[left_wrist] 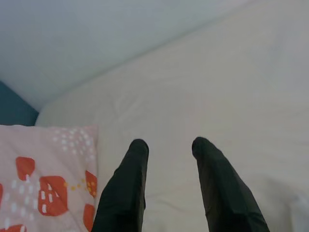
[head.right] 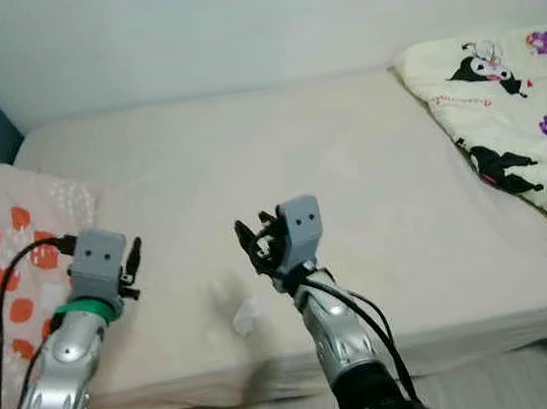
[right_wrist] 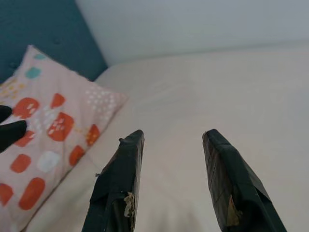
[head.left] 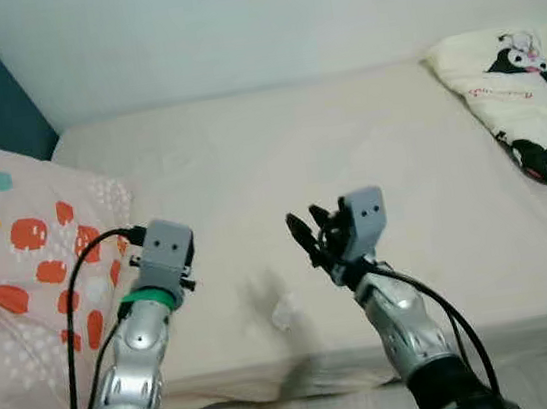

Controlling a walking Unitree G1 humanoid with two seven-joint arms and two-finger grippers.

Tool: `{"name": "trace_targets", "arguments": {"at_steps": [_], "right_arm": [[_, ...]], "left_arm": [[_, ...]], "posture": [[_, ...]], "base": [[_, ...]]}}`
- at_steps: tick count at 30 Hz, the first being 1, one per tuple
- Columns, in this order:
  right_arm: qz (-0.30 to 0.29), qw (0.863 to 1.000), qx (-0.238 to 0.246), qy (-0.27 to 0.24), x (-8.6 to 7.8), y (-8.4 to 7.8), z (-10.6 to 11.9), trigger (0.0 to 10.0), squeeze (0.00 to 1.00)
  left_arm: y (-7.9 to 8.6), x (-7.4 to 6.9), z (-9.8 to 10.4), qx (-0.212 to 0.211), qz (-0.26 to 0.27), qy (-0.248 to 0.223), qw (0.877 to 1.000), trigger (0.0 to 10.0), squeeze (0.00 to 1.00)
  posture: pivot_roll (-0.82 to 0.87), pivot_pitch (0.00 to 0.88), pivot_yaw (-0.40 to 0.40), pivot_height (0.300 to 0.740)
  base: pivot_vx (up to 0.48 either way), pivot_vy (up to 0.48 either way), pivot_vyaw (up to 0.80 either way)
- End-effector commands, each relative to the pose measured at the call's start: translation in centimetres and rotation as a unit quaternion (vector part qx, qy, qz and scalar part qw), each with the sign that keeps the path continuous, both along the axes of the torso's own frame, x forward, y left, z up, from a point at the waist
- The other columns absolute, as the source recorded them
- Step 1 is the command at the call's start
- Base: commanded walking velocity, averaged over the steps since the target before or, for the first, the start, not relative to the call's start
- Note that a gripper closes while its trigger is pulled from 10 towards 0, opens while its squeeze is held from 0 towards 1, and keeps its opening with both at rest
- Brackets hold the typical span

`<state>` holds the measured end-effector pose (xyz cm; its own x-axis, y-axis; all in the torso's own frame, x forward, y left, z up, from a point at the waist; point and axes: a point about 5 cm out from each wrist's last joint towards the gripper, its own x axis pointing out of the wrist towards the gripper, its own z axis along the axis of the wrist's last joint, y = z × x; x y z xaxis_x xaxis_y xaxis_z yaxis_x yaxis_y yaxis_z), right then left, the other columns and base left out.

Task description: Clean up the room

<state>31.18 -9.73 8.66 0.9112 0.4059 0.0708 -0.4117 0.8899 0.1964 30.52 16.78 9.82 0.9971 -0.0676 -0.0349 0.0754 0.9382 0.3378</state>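
The small white scrap (head.left: 283,312) lies on the bed (head.left: 278,163) near the front edge, between the two arms and touching neither gripper. It is crumpled and too small to show a long axis or a facing.

The left gripper (left_wrist: 169,147) hovers above the mattress at the pillow side. Its two black fingers are spread apart with bare sheet visible in the gap; they hold nothing. The right gripper (right_wrist: 173,137) hovers above the middle of the mattress, aimed toward the robot's left. Its fingers are likewise spread and grip nothing.

The patterned pillow (head.left: 33,256), pink with orange and teal spots, lies at the left end of the bed, against the teal headboard (right_wrist: 43,34).

The cartoon-print blanket (head.right: 505,124) lies bunched at the far right end of the bed.

The right wrist view includes a black fingertip (right_wrist: 10,133) of the left gripper in front of the pillow.
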Motion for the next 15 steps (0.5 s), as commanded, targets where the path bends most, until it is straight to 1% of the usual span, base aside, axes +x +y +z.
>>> {"name": "trace_targets", "arguments": {"at_steps": [1, 4, 7, 15], "right_arm": [[0.001, 1.000, 0.003, 0.001, -0.3, 0.3, -0.1, 10.0, 0.00], [-0.015, 1.000, -0.001, 0.009, -0.6, 0.0, -0.7, 10.0, 0.00], [-0.036, 0.999, 0.007, 0.016, -0.9, -0.4, -1.1, 10.0, 0.00], [-0.040, 0.999, 0.008, 0.015, -1.0, -0.7, -0.9, 10.0, 0.00]], "left_arm": [[-0.2, -0.3, -0.2, -0.001, -0.008, 0.001, 1.000, 10.0, 0.00], [-0.7, -0.3, -0.4, -0.004, -0.016, 0.005, 1.000, 10.0, 0.00], [-1.1, -0.4, -0.6, -0.007, -0.024, 0.008, 1.000, 10.0, 0.00], [-1.7, -0.3, -0.7, -0.010, -0.035, 0.012, 0.999, 10.0, 0.00]], "posture": [[-0.07, 0.000, 0.122, 0.740], [-0.08, 0.000, 0.124, 0.730], [-0.09, 0.000, 0.126, 0.715], [-0.09, 0.026, 0.127, 0.690]], "base": [[0.000, 0.000, 0.00], [0.000, 0.000, 0.00], [0.000, 0.000, 0.00], [0.000, 0.000, 0.00]]}}
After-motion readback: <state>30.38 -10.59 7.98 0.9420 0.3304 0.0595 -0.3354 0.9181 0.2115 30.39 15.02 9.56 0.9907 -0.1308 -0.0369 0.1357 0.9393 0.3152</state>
